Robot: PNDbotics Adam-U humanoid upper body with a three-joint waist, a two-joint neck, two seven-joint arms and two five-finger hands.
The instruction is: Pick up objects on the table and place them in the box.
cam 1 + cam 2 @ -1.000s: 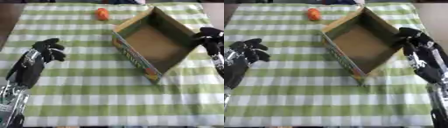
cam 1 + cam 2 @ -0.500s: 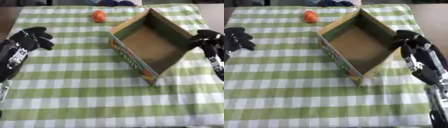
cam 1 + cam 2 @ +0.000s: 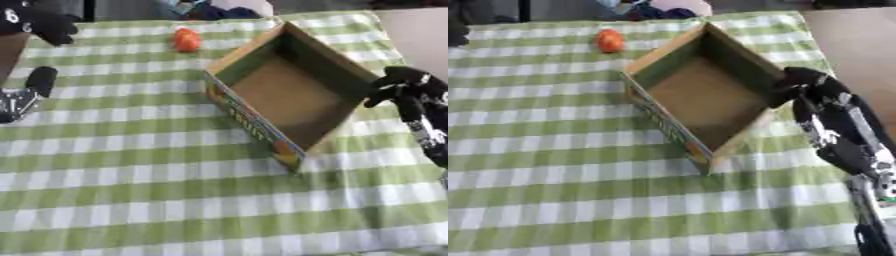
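Observation:
A small orange round object (image 3: 185, 40) lies on the green-checked cloth at the far side, left of the box. The open cardboard box (image 3: 262, 122) stands askew at centre right, and nothing shows inside it. My right hand (image 3: 401, 82) is at the box's right wall, its dark fingers curled over the rim. My left hand (image 3: 37, 22) is raised at the far left corner, well left of the orange object. Its thumb (image 3: 39, 80) is spread away from the fingers, and it holds nothing.
The checked cloth (image 3: 131, 190) covers the table to its near edge. Bare brown surface (image 3: 850, 35) shows past the cloth's right edge. Dark and blue things (image 3: 197, 7) lie beyond the far edge.
My left hand has moved up and away to the far left corner. The camera view has shifted. My right hand stays at the box's right wall.

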